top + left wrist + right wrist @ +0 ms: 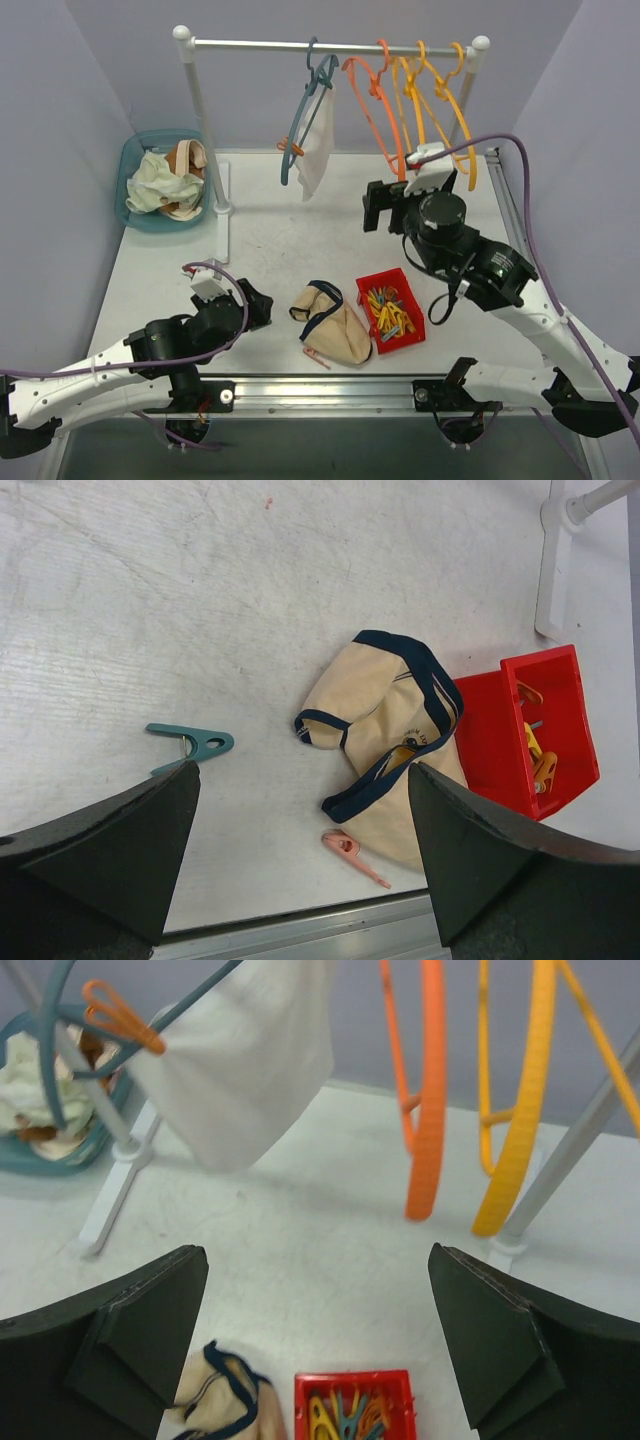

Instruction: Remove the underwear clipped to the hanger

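Your left gripper (302, 778) and right gripper (317, 1253) both stand wide apart, holding nothing. The white underwear (315, 145) hangs clipped to the teal hanger (197, 994) over the worktop's far edge. The cream pair (335, 325) lies near the front edge, beside the red bin (381, 277).

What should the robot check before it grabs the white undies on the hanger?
1. The white underwear is in the right wrist camera's view: ok.
2. The right gripper is open and empty: ok.
3. The left gripper is open and empty: ok.
4. Clip off the white underwear: not ok, an orange clip pins it to the blue hanger.
5. The cream underwear lies on the table: ok.
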